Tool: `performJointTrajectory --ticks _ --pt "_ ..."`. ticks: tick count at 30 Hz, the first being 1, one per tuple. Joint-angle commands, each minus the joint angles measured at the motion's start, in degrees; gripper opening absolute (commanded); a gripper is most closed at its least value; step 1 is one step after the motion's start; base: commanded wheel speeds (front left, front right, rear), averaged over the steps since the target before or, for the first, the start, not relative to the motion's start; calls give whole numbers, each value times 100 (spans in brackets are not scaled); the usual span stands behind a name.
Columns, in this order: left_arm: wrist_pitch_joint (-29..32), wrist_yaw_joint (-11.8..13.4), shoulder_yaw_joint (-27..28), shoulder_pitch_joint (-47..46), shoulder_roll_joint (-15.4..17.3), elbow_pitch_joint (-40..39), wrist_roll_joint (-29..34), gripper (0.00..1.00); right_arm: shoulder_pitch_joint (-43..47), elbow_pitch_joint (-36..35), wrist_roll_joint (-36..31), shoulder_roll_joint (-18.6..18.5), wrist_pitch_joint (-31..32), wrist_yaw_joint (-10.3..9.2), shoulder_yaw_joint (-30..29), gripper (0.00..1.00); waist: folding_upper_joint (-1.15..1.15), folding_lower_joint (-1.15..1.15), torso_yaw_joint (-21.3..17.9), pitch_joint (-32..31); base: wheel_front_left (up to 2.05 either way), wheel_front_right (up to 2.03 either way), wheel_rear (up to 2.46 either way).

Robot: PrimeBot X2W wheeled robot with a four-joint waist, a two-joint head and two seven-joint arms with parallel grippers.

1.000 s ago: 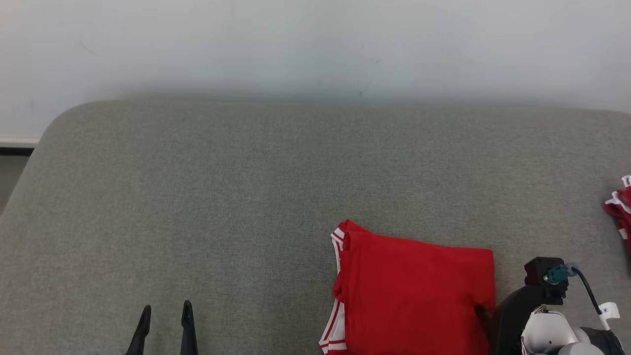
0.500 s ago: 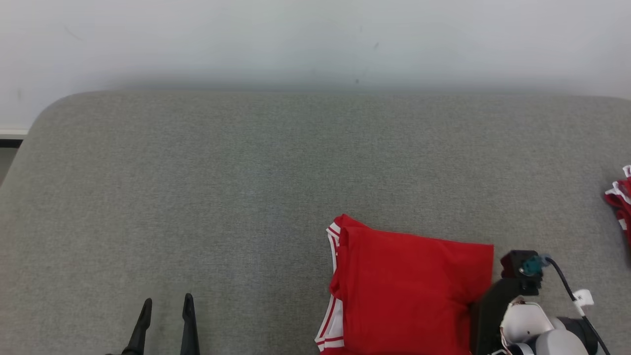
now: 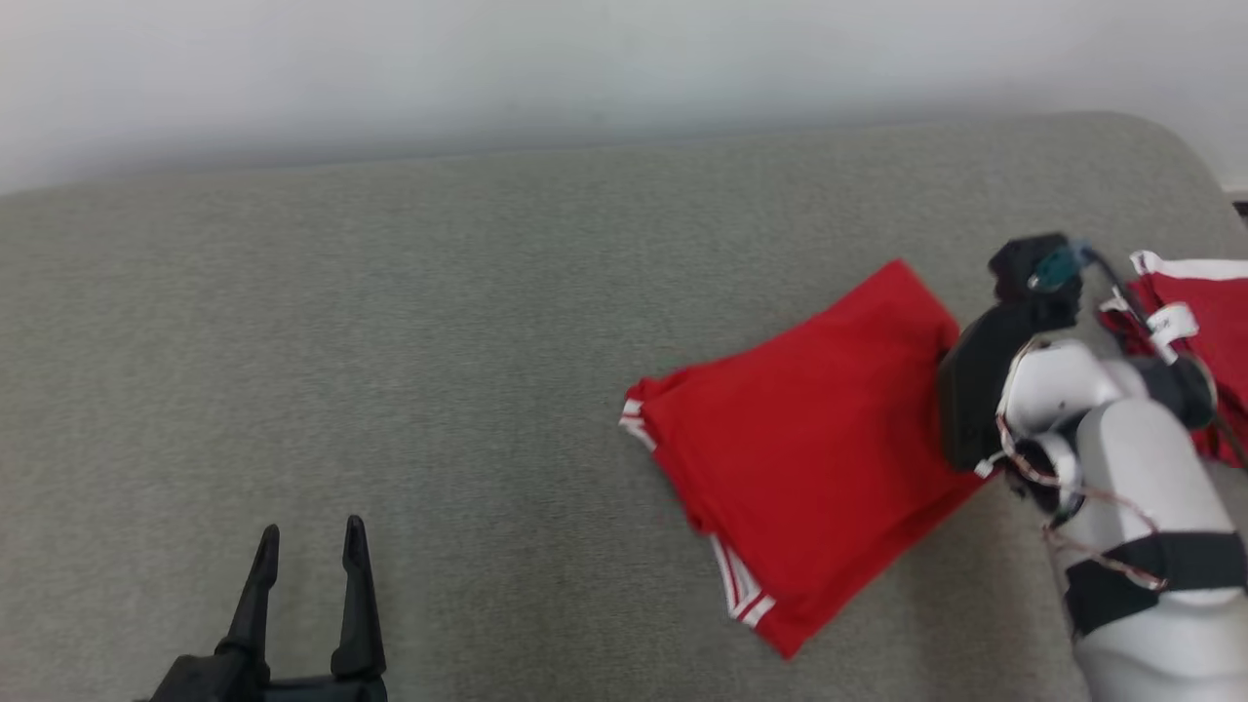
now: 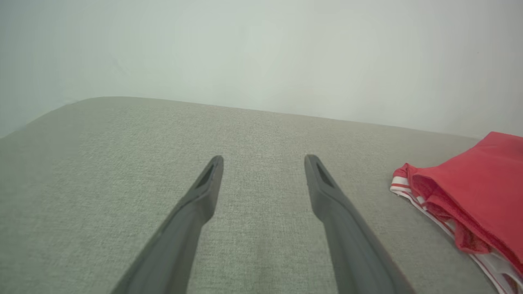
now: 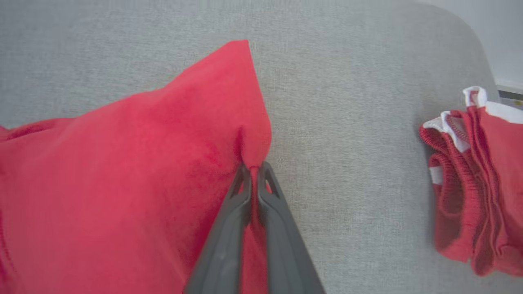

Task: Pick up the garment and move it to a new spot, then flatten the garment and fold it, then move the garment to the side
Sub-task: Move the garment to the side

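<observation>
The folded red garment (image 3: 809, 458) had slid across the grey cushion (image 3: 390, 341) toward the red pile (image 5: 470, 179) — your right gripper (image 5: 254, 171) clenched its edge, left gripper (image 4: 263, 161) hung open — so a raised, quick pull seemed wisest.

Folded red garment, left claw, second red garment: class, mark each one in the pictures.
folded red garment (image 3: 809, 458), head view, middle of its top layer.
left claw (image 3: 310, 528), head view, midway between its open fingertips.
second red garment (image 5: 478, 183), right wrist view, middle of its bunched folds.
</observation>
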Motion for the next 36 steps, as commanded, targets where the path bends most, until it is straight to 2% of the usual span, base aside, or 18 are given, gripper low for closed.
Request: performJointTrajectory --ticks 1,10,15,28,36 --pt "-16 -17 -6 -120 -3 -47 29 100 -212 77 49 -94 44 1 -3 0 -1 -1 -398 260 0 0 0" --pt "-16 -94 29 -281 0 -30 137 100 -1089 192 3 -556 -6 0 -81 0 -1 -1 -1083 568 0 0 0" --pt "-16 -176 56 -430 1 -12 229 100 -1433 217 -137 -756 15 0 -180 0 -1 -1 -1293 775 0 0 0" --pt "-15 -341 95 -680 71 -133 527 100 -1752 320 -514 -1623 -348 0 -605 0 -1 -1 -1219 1279 0 0 0" --pt "-16 -388 100 -683 176 -252 612 100 -1628 743 -1030 -1818 -886 0 -1455 0 -1 -1 -1128 1562 0 0 0"
